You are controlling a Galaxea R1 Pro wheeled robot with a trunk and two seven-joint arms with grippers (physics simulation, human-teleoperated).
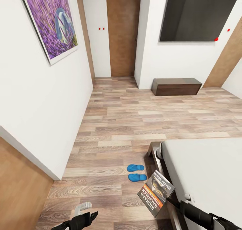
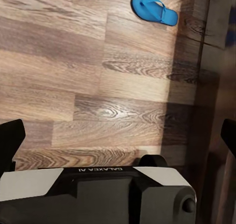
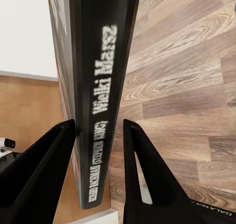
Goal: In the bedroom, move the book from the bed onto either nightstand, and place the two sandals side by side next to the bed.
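Right tool (image 3: 98,175) clamps book (image 3: 101,86) by spine, clear of bed (image 1: 208,169); nightstand placement pending. Left tool (image 2: 118,135) open, empty. Sandals (image 1: 136,173) paired beside bed.

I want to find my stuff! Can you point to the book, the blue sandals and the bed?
book (image 1: 156,193), head view, on its front cover.
blue sandals (image 1: 135,168), head view, on the farther sandal's sole.
bed (image 1: 208,169), head view, on the bare mattress top.
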